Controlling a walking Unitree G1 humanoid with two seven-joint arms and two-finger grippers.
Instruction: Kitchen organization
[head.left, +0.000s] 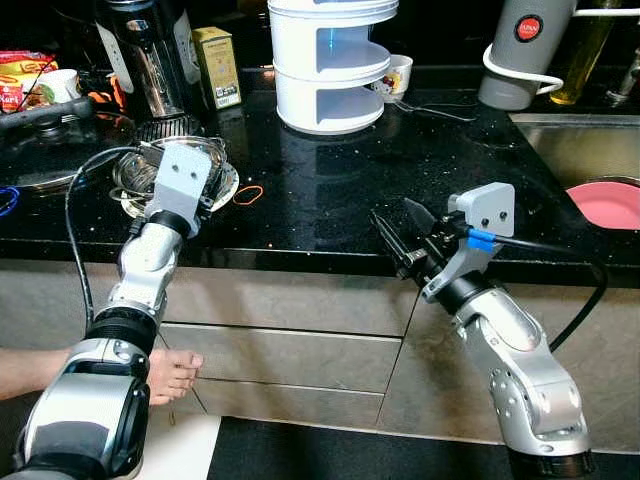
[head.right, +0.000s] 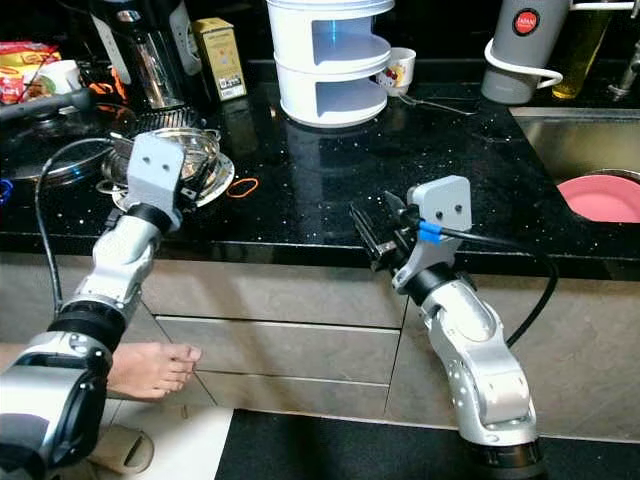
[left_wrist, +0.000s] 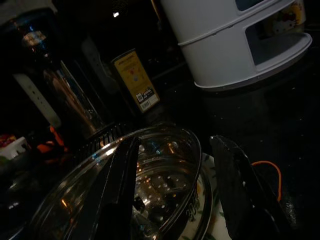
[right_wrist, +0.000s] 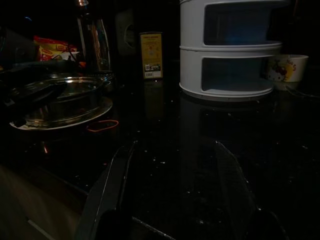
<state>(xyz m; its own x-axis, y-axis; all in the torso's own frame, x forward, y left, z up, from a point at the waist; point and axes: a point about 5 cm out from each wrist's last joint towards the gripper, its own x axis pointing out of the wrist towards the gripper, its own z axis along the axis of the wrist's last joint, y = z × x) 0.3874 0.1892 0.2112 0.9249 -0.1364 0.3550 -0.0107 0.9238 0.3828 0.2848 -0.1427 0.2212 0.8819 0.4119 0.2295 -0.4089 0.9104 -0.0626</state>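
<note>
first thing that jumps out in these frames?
The left tool straddles the rim of a metal strainer bowl sitting on a plate at the left of the black counter, fingers apart. A white tiered container stands at the counter's back. The right tool hovers open at the counter's front edge.

A bare foot (head.left: 172, 372) rests on the floor in front of the drawers (head.left: 290, 345) beneath the worktop (head.left: 330, 190). At the far right, a pink plate (head.left: 610, 205) lies in the sink (head.left: 560, 140). A dark cable (head.left: 75, 230) loops down over the worktop's front edge.
</note>
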